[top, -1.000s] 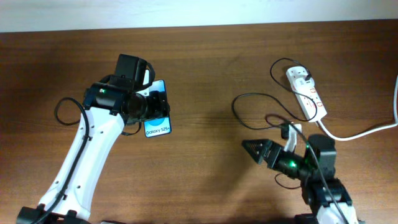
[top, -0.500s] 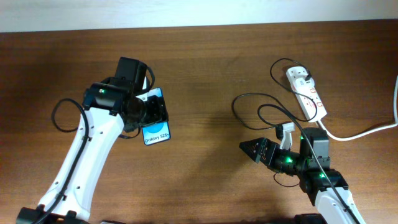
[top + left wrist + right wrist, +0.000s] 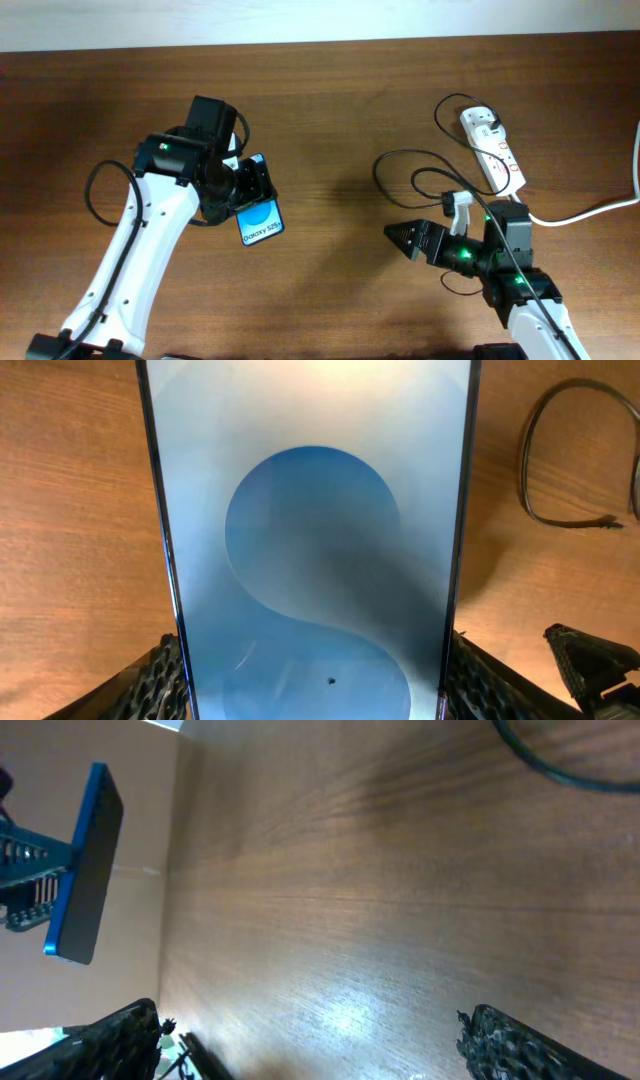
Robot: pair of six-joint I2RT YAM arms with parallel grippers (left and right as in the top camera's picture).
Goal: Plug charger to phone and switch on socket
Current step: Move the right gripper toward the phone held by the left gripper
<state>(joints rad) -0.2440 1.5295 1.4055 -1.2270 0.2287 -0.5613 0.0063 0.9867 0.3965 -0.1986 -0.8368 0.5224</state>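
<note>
1. Where bare, plain brown wood across the table point(image 3: 330, 120).
2. Closed tight on the phone point(image 3: 261, 217), holding it tilted above the wood, screen lit: left gripper point(image 3: 250, 188).
3. Spread wide, holding nothing, pointing toward the phone: right gripper point(image 3: 400, 238).
4. Lying far right: socket point(image 3: 492, 150).
5. Looped just left of it, tip loose on the wood: charger point(image 3: 376, 172).

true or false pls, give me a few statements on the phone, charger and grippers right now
1. The left gripper clamps the phone. True.
2. The right gripper holds the charger. False: it is open and empty, and the charger lies on the table.
3. The phone's screen is lit blue. True.
4. The phone lies flat beside the socket. False: it is held up off the table, across from the socket on the other side.
</note>
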